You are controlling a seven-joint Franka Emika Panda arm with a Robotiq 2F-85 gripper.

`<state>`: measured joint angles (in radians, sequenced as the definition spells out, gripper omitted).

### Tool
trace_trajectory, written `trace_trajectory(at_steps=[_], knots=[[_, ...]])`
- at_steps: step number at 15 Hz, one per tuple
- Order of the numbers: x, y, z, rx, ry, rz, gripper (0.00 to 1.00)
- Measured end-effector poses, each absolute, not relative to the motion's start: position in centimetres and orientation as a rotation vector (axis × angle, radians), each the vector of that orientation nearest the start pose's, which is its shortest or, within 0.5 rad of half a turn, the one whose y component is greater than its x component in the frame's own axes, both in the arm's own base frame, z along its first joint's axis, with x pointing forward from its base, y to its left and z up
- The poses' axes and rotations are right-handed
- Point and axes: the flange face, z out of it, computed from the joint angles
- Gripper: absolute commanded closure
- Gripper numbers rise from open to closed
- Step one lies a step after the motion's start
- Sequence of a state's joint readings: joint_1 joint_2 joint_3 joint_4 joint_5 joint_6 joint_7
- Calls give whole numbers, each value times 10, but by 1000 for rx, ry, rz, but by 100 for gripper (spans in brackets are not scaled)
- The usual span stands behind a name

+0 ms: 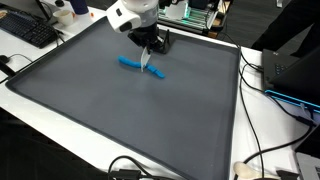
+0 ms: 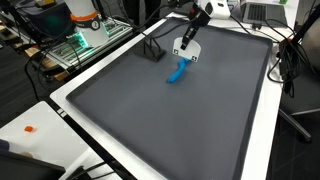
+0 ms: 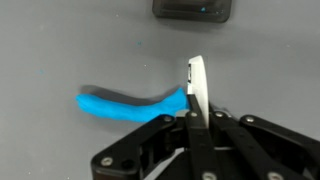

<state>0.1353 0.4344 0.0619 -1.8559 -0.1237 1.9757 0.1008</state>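
I see the mat (image 1: 100, 110) lying flat on the table (image 1: 40, 125) and covering most of it. In an exterior view a roll of blue dough (image 1: 132, 63) lies on the mat toward its far side. A white scraper is clamped between the closed fingers of my tool (image 1: 149, 62), which stands over the dough. In the wrist view the dough runs out to the left of the tool, and a small stand (image 3: 195, 9) sits on the mat just beyond the scraper. A keyboard (image 1: 30, 30) rests on the table, off the mat's far corner.

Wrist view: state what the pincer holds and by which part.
A white scraper, clamped by the pincer at one end; the blue dough is not gripped.
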Motion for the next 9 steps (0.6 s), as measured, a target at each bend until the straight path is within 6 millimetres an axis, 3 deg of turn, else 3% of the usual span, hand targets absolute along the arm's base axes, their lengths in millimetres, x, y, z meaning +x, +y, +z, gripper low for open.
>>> trace_trajectory(at_steps=[4, 9], knots=[[595, 104, 284, -3226, -253, 435, 99], [598, 96, 286, -3233, -237, 411, 99]])
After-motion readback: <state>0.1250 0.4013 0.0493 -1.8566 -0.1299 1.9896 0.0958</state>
